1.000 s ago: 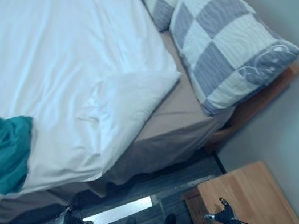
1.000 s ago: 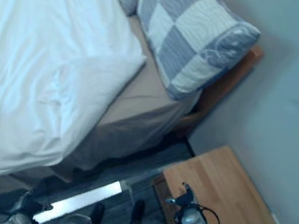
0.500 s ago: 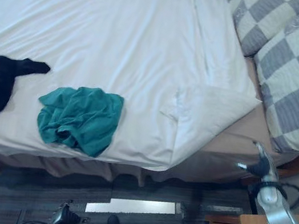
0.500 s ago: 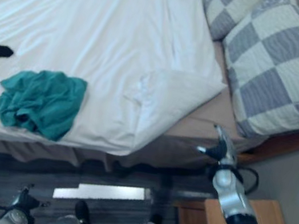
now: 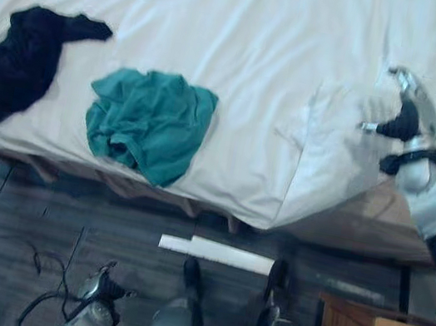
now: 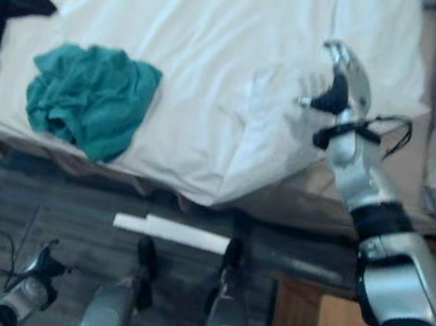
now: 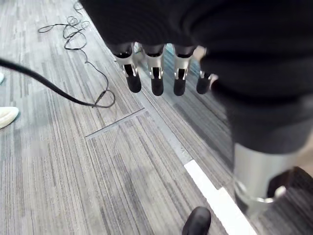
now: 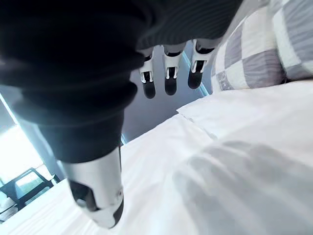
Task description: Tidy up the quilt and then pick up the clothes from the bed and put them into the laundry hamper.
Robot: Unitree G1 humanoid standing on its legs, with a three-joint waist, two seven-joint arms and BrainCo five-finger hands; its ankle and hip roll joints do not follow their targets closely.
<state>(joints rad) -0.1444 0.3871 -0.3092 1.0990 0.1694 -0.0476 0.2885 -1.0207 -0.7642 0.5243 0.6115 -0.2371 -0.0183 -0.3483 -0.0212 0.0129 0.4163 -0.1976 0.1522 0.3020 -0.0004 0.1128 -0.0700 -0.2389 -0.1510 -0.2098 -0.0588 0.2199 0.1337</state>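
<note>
**Right hand over the folded quilt corner, nothing held yet**

The right hand [image 6: 342,79] hangs just above the white quilt [image 5: 248,42], over the place where one corner [image 5: 339,125] is turned back on itself near the edge of the bed. In its own wrist view the fingers [image 8: 168,81] are straight and relaxed, the thumb apart from them, and nothing is between them; the quilt lies below the palm, not touched as far as I can see. The checked pillow [image 8: 254,54] is beyond the fingertips, on the far side of the hand.

The left hand [image 7: 161,73] hangs low beside the robot, over the grey floor [image 7: 73,171], its fingers also loose and empty.

The clothes are well away from the right hand, towards the robot's left: a teal garment [image 5: 149,121] crumpled on the quilt near the bed edge, and a black garment [image 5: 25,61] further in the same direction. A hamper I cannot find in these pictures.

My judgement is that the quilt step comes first. The quilt looks soft, light and thick (it keeps a puffy fold), so it should bend and slide easily but not stay stiff when lifted. The best place to take hold is the free tip of the folded corner, pinched between thumb and fingers, then pulled flat toward the pillow. A grip in the middle of the fold would probably only bunch the cloth.
</note>
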